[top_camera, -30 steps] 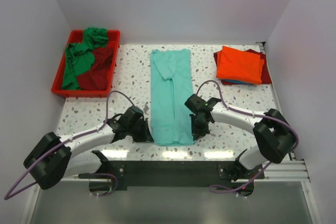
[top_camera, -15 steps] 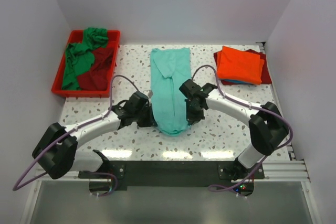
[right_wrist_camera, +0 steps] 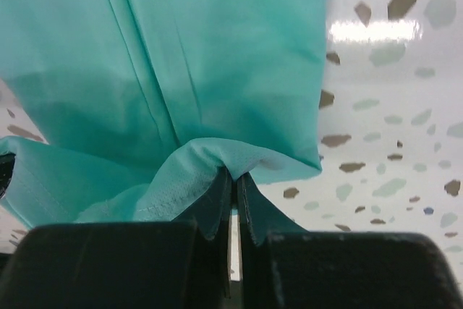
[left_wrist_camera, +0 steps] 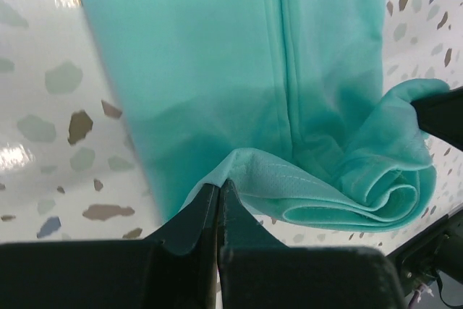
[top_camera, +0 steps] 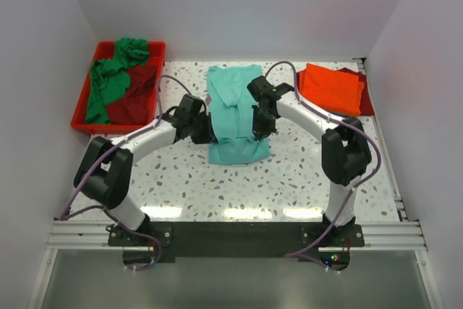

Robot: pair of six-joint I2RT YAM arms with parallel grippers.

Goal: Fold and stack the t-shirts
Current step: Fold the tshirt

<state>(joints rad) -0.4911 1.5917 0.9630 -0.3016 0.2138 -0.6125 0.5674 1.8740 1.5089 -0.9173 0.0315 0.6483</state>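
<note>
L gripper (top_camera: 205, 129) & R gripper (top_camera: 257, 127) were each pinched tight on an edge of the teal shirt (top_camera: 235, 106), mid-table (top_camera: 289, 171), its near end doubled back over the rest. Orange shirt (top_camera: 331, 88) sat folded far right; green shirt (top_camera: 108, 81) lay in the tray (top_camera: 79, 117).

A t-shirt (top_camera: 233, 110) is held between the left gripper (top_camera: 205, 130) and the right gripper (top_camera: 257, 127), on the table (top_camera: 296, 171). A tray (top_camera: 108, 129) of shirts (top_camera: 116, 90) is placed left of the left jaws, and a folded stack (top_camera: 331, 89) right of the right jaws.
</note>
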